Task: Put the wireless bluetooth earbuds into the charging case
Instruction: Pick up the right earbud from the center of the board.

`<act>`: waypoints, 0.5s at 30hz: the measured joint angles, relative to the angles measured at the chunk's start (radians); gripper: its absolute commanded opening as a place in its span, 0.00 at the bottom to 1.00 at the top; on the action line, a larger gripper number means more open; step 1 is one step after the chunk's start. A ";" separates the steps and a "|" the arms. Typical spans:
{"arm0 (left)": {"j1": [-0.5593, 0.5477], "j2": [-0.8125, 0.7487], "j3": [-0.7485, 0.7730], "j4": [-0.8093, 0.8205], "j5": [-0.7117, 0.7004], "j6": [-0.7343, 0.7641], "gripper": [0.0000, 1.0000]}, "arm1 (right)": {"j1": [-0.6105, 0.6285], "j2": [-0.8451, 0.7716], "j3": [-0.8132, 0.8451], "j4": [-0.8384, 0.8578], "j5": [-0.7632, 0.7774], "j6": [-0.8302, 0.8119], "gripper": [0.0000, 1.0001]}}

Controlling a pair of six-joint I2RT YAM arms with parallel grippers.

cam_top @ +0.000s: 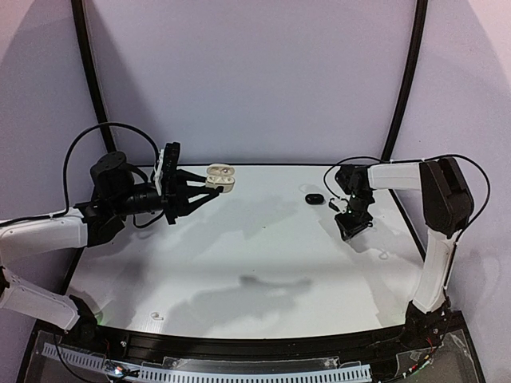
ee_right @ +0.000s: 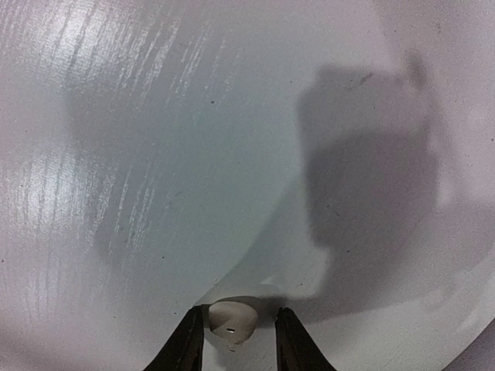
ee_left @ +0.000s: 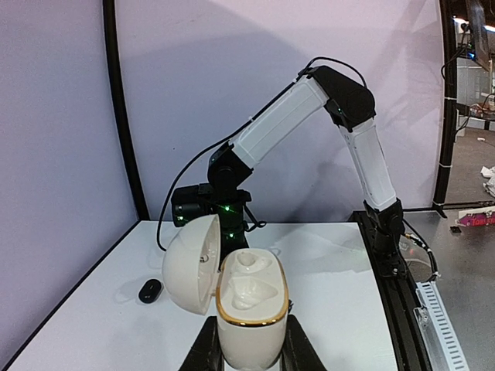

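Note:
My left gripper (cam_top: 209,191) is shut on a white, gold-rimmed charging case (cam_top: 221,178) and holds it above the back left of the table with the lid swung open. In the left wrist view the case (ee_left: 249,297) stands upright between my fingers (ee_left: 203,348), its two moulded wells facing up. I cannot tell whether a bud lies in them. My right gripper (cam_top: 351,227) points down at the table on the right. In the right wrist view a white earbud (ee_right: 230,323) lies between its open jaws, against the left finger (ee_right: 186,344) and apart from the right one.
A black oval case (cam_top: 314,198) lies closed on the table left of the right gripper; it also shows in the left wrist view (ee_left: 150,291). The table's right edge and black rail (ee_left: 402,309) run near the right arm.

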 measured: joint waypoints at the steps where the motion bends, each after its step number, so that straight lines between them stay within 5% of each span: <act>1: 0.000 0.000 0.000 0.000 0.000 0.002 0.01 | 0.000 0.001 0.002 0.001 -0.002 -0.004 0.29; 9: 0.000 0.000 0.000 -0.001 0.000 0.013 0.01 | 0.000 0.017 0.028 0.019 -0.015 -0.010 0.19; 15: 0.000 0.000 0.000 -0.006 0.000 0.022 0.01 | 0.000 0.031 0.043 0.018 -0.018 -0.008 0.26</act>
